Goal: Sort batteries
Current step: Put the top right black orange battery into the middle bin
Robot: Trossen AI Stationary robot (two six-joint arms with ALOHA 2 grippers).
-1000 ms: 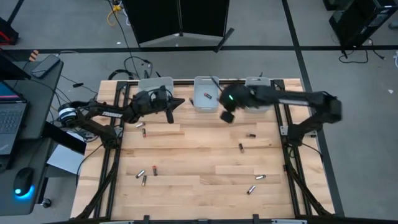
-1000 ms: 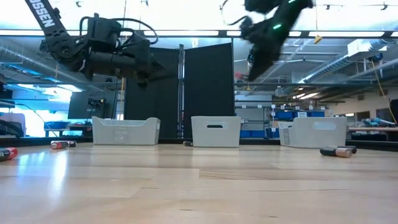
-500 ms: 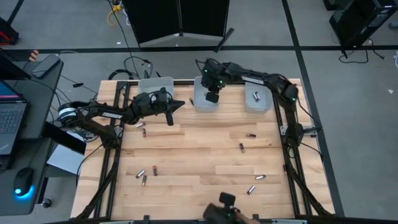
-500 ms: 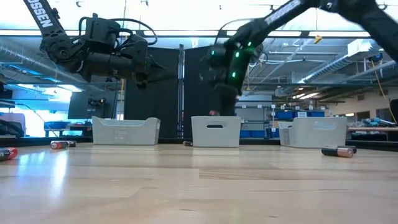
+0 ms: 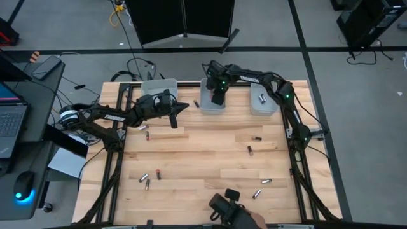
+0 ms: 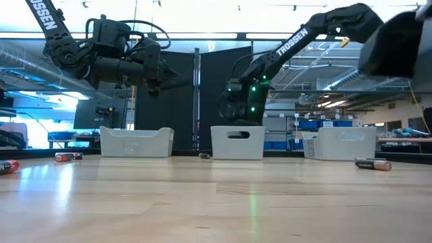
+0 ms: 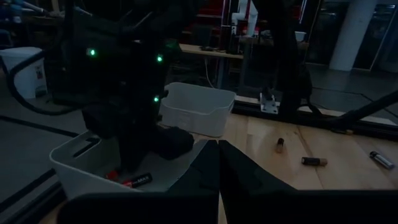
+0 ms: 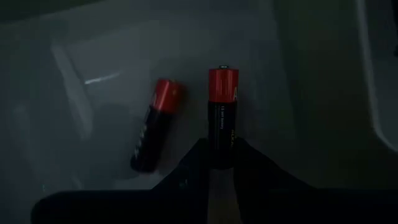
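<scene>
Three translucent bins stand along the far edge. My right gripper (image 5: 217,97) reaches down into the middle bin (image 5: 206,105), shut on a black battery with a red end (image 8: 222,115). A second black-and-red battery (image 8: 153,134) lies on that bin's floor beside it. Several more batteries lie scattered on the table, such as one battery (image 5: 250,150) right of centre and another battery (image 5: 158,173) near the left. My left gripper (image 5: 173,109) hovers shut above the table in front of the left bin (image 5: 159,86). My right gripper pinches the battery by its black end (image 8: 221,154) between the two fingers (image 8: 186,171). It comes from above, pointing down into the middle bin. The battery lies along the fingers and sticks out past their tips, red end foremost, over the bin's floor.
The right bin (image 5: 262,103) holds a battery (image 5: 261,98). One battery (image 5: 196,102) lies just left of the middle bin. A dark object (image 5: 229,210) sits at the near edge. Metal rails run along both table sides. Open wood fills the table's middle.
My right gripper has swung from high between the middle and right bins toward the left and far edge, then dropped into the middle bin.
</scene>
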